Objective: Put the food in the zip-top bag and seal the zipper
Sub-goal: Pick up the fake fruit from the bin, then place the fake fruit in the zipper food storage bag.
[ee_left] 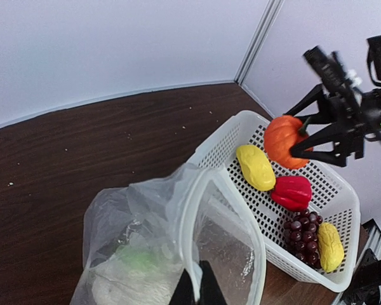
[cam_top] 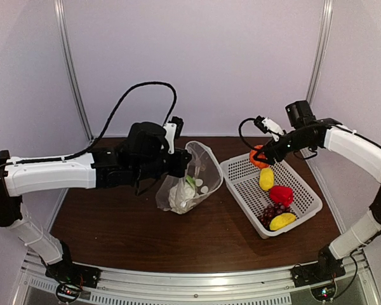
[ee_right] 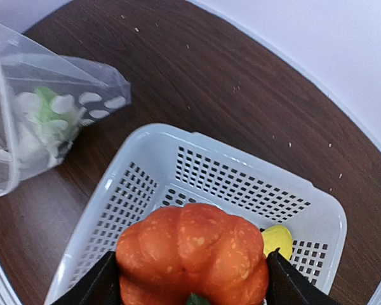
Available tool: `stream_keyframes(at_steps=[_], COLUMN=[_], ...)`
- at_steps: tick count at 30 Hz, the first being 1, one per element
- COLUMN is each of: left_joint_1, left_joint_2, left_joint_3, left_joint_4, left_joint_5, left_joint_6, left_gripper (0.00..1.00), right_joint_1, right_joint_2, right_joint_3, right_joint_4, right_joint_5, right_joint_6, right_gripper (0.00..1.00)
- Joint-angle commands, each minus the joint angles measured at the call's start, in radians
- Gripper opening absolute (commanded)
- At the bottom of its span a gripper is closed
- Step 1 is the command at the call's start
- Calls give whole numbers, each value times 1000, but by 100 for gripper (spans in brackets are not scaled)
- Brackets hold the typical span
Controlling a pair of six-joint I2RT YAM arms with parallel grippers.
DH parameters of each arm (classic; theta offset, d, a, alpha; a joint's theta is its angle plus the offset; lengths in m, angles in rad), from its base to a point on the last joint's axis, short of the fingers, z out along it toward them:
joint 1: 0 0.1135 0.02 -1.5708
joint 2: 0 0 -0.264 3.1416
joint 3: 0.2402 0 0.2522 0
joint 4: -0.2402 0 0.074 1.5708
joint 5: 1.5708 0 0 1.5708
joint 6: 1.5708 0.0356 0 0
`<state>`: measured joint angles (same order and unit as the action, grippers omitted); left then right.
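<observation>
Only the cauliflower [cam_top: 181, 194] is sitting in the bag [cam_top: 202, 164], whose open rim the left tool [ee_left: 193, 289] is pinching, while the right tool [ee_right: 193, 279] is clamping the pumpkin [ee_right: 190, 244] above the basket [ee_right: 241, 171], with sealing still waiting.

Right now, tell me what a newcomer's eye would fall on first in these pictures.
The orange pumpkin, bright between the right jaws at the far corner of the white basket, grabs the eye first. Next comes the clear zip-top bag, pinched at its rim by the left jaws and hanging open left of the basket, with the white cauliflower inside.
</observation>
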<state>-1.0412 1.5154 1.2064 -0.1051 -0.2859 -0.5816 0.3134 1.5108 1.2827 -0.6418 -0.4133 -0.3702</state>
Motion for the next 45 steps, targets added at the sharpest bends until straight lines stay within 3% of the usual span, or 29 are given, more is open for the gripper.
stream_keyframes(at_steps=[1,7,16,21,23,24,25,28,32,38,44,45], left_joint_1=[3,1,2,2,1,2,3,2,3,4,5,5], left_joint_2=[40,80,75,72,72,70,69,56,26,20,21,21], left_joint_3=[39,74,99,101,99,98,96,90,58,50,51,51], left_joint_4=[50,42,39,43,45,44,42,32,46,49,50,48], left_joint_5=[17,32,37,43,42,40,38,20,-10,-15,-18,-19], left_joint_6=[-11,-37,-74,-87,-89,-91,-93,-92,-93,-91,-85,-85], left_gripper=[0,0,0,0,0,0,0,0,0,0,0,0], right_joint_1=[12,150,266,332,349,358,364,363,348,332,329,328], right_joint_2=[-150,-211,-64,44,111,133,150,164,83,6,60,72], right_joint_3=[-14,-12,67,135,182,202,227,291,261,133,54,57], right_joint_4=[-78,-54,36,100,91,87,74,-3,3,35,49,44], right_joint_5=[-222,-406,-479,-393,-347,-301,-274,-260,-176,89,28,11], right_joint_6=[23,71,153,246,283,302,304,263,266,305,314,309], right_gripper=[57,58,59,57,65,77,97,100,100,100,73,59])
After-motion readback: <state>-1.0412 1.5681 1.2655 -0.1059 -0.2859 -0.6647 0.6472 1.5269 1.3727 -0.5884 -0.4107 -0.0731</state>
